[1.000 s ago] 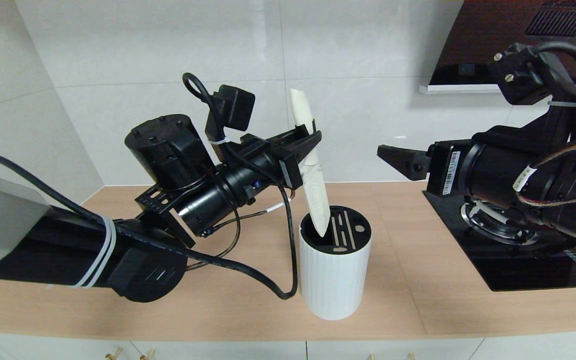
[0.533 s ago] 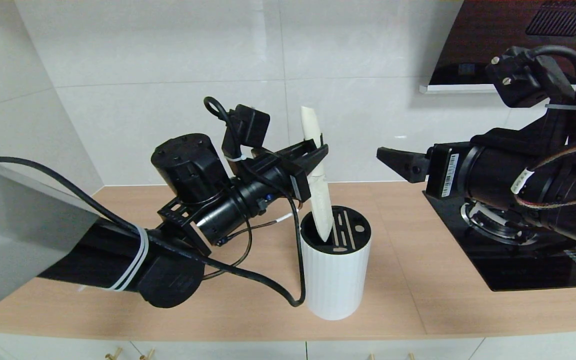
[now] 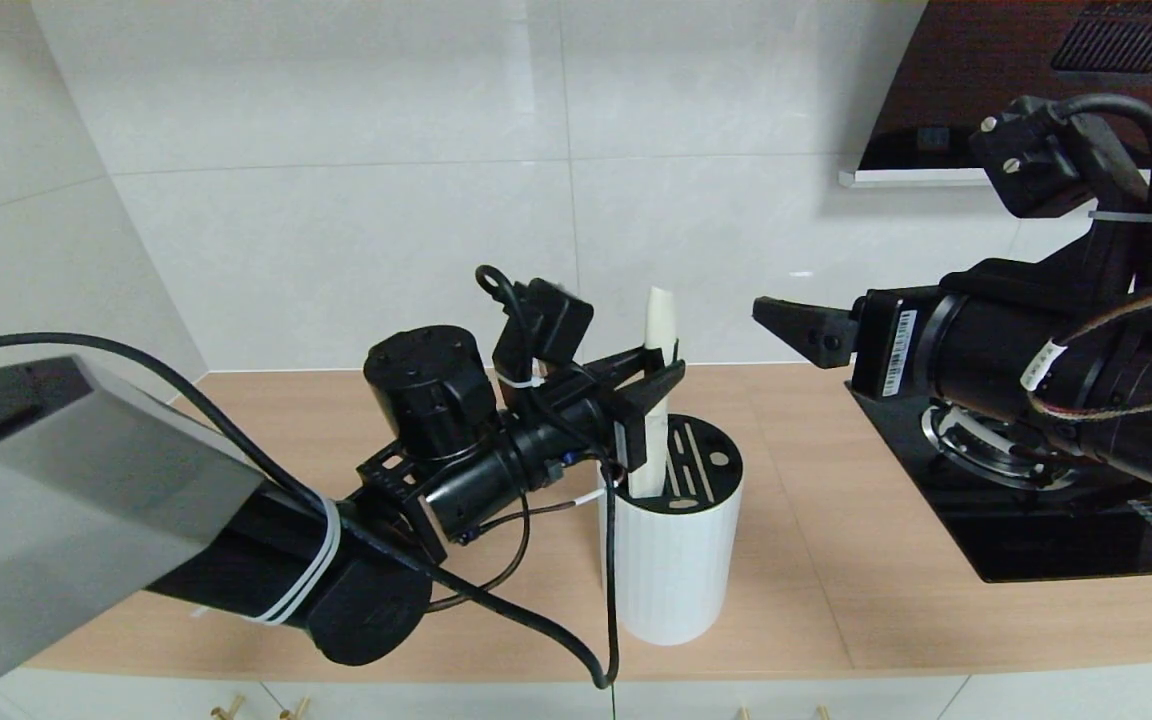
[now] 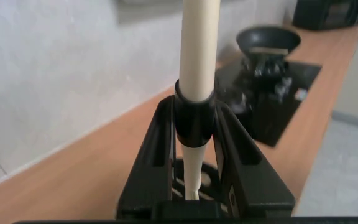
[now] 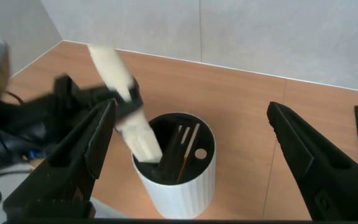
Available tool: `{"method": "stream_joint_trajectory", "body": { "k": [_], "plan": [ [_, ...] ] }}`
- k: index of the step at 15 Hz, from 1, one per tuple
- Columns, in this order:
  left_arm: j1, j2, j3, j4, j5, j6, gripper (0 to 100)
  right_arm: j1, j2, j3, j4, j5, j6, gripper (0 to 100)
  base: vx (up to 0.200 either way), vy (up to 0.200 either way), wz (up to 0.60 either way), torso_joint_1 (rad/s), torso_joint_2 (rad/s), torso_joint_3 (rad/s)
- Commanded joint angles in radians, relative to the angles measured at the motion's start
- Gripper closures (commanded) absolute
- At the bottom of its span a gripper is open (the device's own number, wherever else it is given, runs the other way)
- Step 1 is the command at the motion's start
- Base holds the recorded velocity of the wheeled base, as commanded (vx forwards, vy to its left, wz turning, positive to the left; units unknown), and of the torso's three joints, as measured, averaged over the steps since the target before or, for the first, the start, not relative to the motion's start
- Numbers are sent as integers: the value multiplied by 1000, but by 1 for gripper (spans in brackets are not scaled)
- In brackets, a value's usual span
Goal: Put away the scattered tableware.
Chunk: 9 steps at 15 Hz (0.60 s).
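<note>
A white knife with a cream handle (image 3: 658, 316) stands nearly upright, its blade sunk into the black slotted top of a white ribbed holder (image 3: 671, 560) on the wooden counter. My left gripper (image 3: 661, 385) is shut on the knife handle (image 4: 199, 43) just above the holder's top. In the left wrist view the gripper (image 4: 194, 106) clamps the handle between its black fingers. My right gripper (image 5: 191, 106) hangs open above and to the right of the holder (image 5: 176, 168), with nothing between its fingers (image 5: 73, 162). The knife (image 5: 123, 87) leans in the holder's left slot.
A black cooktop (image 3: 1036, 520) with a burner (image 3: 996, 445) lies at the counter's right, and a dark pan (image 4: 268, 40) sits on it. A range hood (image 3: 1036, 80) hangs above. Tiled wall stands behind; bare counter (image 3: 816, 560) stretches between holder and cooktop.
My left arm has come down and slightly right, and the knife's blade has slid deep into the holder. The right arm has stayed put.
</note>
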Motion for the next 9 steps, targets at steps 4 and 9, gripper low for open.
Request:
{"method": "stream_joint_trajectory", "body": {
  "k": [4,9],
  "plan": [
    [-6,34,48,0,0,16,100,0,-1,0,0,0,1,0,0,0,0,0,0,0],
    [-6,60,82,1,3,34,100,0,-1,0,-2,0,1,0,0,0,0,0,0,0]
  ]
}}
